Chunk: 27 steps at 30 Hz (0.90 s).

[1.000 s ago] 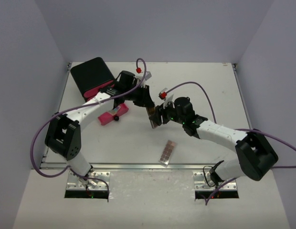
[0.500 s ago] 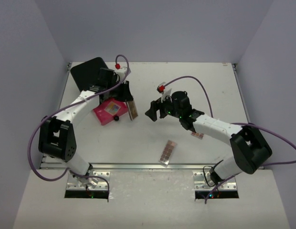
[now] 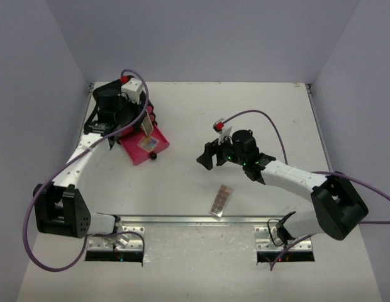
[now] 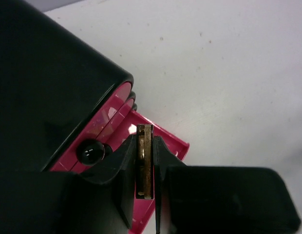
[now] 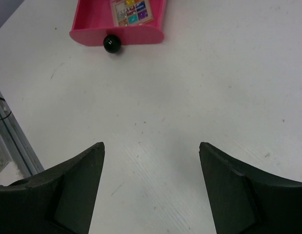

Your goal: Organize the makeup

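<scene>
My left gripper point(image 3: 146, 128) is shut on a long brownish palette point(image 3: 146, 123), held on edge above the open pink drawer point(image 3: 158, 136). In the left wrist view the palette point(image 4: 144, 163) is pinched between the two black fingers point(image 4: 122, 168), right over the pink drawer point(image 4: 171, 145). A square multicolour palette point(image 3: 145, 144) lies in that drawer and also shows in the right wrist view point(image 5: 133, 10). A second long brownish palette point(image 3: 222, 200) lies on the table near the front. My right gripper point(image 3: 205, 158) point(image 5: 151, 146) hangs open over bare table with nothing between its fingers.
The large black box point(image 3: 105, 100) point(image 4: 44, 83) stands at the back left corner, partly hidden by the left arm. The drawer's black knob point(image 3: 153, 155) point(image 5: 111, 43) points toward the table's middle. A metal rail point(image 3: 182, 220) runs along the front edge.
The right gripper opened wider. The left arm carried the palette back and left, from the table's middle to above the pink drawer.
</scene>
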Tool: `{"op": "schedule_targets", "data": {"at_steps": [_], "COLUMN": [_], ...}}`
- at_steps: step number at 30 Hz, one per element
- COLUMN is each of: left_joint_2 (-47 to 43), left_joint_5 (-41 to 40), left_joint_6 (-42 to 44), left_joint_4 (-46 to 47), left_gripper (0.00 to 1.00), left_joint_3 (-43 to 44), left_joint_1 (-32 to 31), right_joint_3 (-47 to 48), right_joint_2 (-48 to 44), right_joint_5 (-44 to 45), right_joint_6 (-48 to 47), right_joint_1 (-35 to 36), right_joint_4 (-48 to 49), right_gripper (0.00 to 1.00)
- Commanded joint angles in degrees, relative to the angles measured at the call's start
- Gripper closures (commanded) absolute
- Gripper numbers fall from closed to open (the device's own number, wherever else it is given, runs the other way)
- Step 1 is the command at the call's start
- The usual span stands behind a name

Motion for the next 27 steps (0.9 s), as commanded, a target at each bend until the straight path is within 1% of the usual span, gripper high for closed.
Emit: {"op": "schedule_targets", "data": {"at_steps": [1,4,8,10,11,13,18,19,20,27], "left_joint_2": [-5.85,-6.8,-8.56,-9.12,-9.45,-9.32,-9.45,-9.28,-8.89,-7.17], "left_joint_5": [-0.29,0.99,3.5,3.08,1.92,-0.2,-4.83,-6.11,-6.46,-3.91], "left_joint_6": [-13.42,-19.86,-29.22,-31.56,-32.99,-34.16,-34.62,-34.64,-34.71,-38.96], "left_joint_4": [17.18,20.96,27.44,31.14,35.26,41.54,46.3,48.41,50.29,54.38], "left_gripper": [1.0,1.0,1.0,1.0,1.0,1.0,1.0,1.0,1.0,1.0], "left_joint_3": [-11.45,-14.56,-21.79,-24.94,-27.48,-30.16,-33.92,-34.64,-34.84,-32.85], "left_joint_1": [4.05,5.44,7.32,7.46,7.46,7.53,7.57,7.65,7.72,8.08], "right_joint_3": [-2.91,-3.4,-3.17,-3.2,-3.36,-3.58,-3.98,-4.03,-3.96,-3.87], "right_joint_2": [-3.75,-4.42,-4.62,-4.64,-4.74,-5.18,-6.7,-7.26,-7.66,-8.85], "right_joint_5": [-0.2,0.21,-0.56,-0.6,-0.44,-0.28,0.44,0.8,0.94,2.11], "right_joint_6": [3.39,4.39,4.79,4.79,4.8,4.81,3.92,3.62,3.48,2.31], "right_joint_1": [0.11,0.2,0.66,1.0,1.29,1.58,2.0,2.07,2.07,2.06], "right_joint_4": [3.22,3.33,3.26,2.93,2.85,2.52,1.09,0.67,0.34,-1.55], "right_gripper": [0.22,0.23,0.23,0.23,0.23,0.23,0.23,0.23,0.23,0.23]}}
